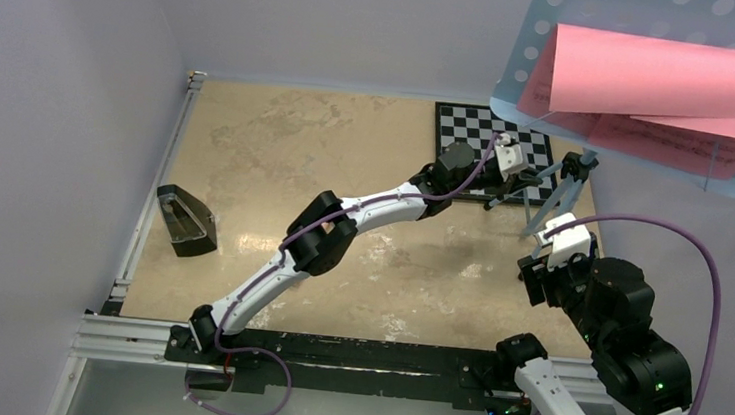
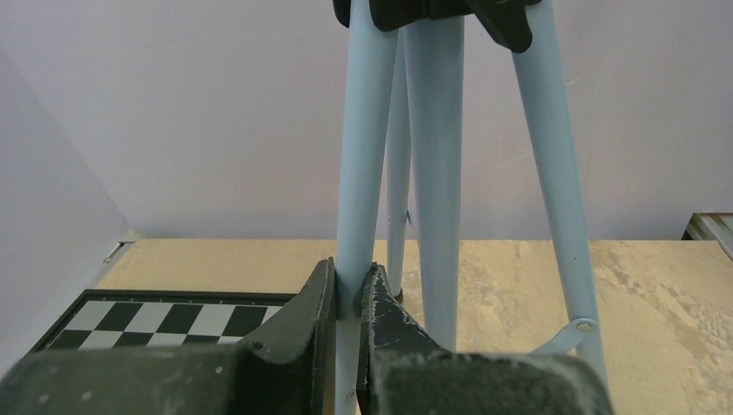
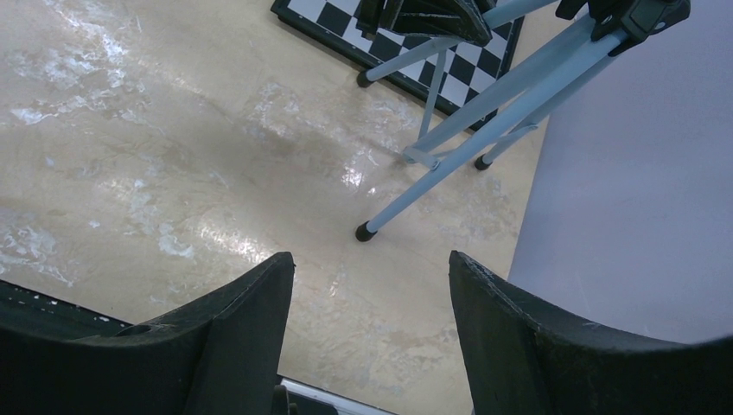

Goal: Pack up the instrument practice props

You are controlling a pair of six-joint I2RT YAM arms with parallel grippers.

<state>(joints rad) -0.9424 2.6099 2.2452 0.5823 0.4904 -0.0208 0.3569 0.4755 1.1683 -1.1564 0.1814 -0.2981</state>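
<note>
The light-blue perforated music stand [image 1: 558, 44] rises at the far right on its tripod [image 1: 543, 201], with pink sheet-music pages [image 1: 656, 77] resting on its desk. My left gripper [image 2: 353, 290] is shut on one tripod leg [image 2: 363, 156], well up the leg; in the top view the gripper [image 1: 511, 185] reaches across the chessboard's near edge. My right gripper [image 3: 370, 268] hangs open and holds nothing, short of the tripod's nearest foot [image 3: 366, 231]; from above, that gripper [image 1: 534, 275] is at the right. A small black metronome [image 1: 185, 220] lies on its side at the table's left.
The black-and-white chessboard [image 1: 471, 126] lies at the back right beside the tripod, with one tripod foot [image 3: 365, 79] at its edge. Lilac walls close the left, back and right sides. A metal rail [image 1: 140, 238] runs along the table's left edge.
</note>
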